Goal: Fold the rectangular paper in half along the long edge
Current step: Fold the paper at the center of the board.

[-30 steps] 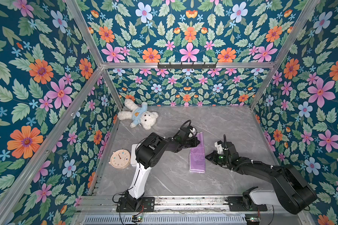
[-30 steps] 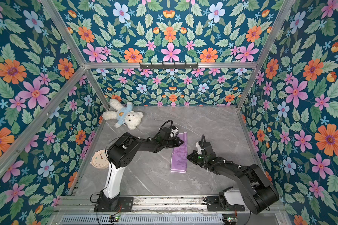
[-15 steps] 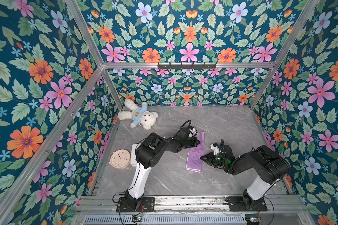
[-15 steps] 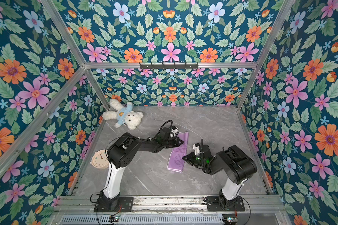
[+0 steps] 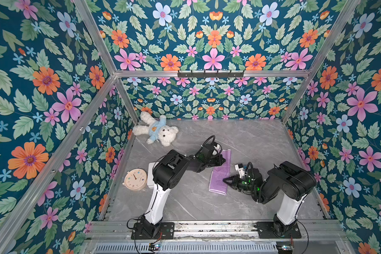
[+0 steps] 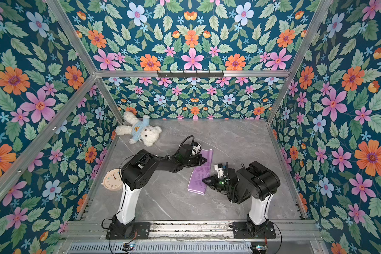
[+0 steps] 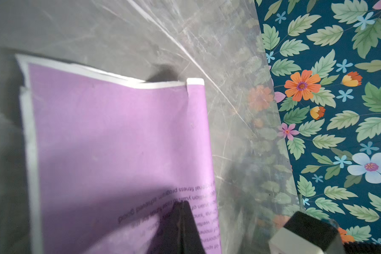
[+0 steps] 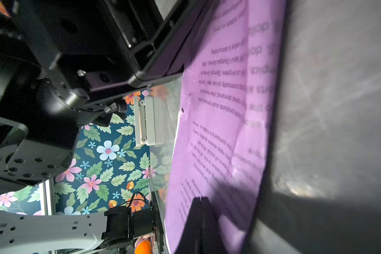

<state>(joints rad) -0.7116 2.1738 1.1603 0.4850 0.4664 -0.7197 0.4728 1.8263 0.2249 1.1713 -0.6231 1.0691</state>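
Observation:
The rectangular paper (image 5: pixel 218 178) lies on the grey table as a narrow lilac strip, doubled over, with printed text facing up; it also shows in a top view (image 6: pixel 198 178). My left gripper (image 5: pixel 224 159) is shut, and its tip rests on the far half of the paper. In the left wrist view, its closed fingertips (image 7: pixel 180 203) touch the printed lines of the paper (image 7: pixel 119 136). My right gripper (image 5: pixel 224 180) is shut too, with its tip on the near half by the right edge. In the right wrist view, that gripper (image 8: pixel 199 199) presses on the paper (image 8: pixel 224 132).
A white teddy bear (image 5: pixel 156 132) in a blue shirt lies at the back left. A round clock (image 5: pixel 135 179) and a white box (image 5: pixel 151 176) sit by the left wall, behind the left arm. Flowered walls close in three sides.
The right arm has swung its elbow forward and inward, and its shut gripper has slid toward the paper's near end. The paper's near end has swung slightly left. The left arm has stayed put.

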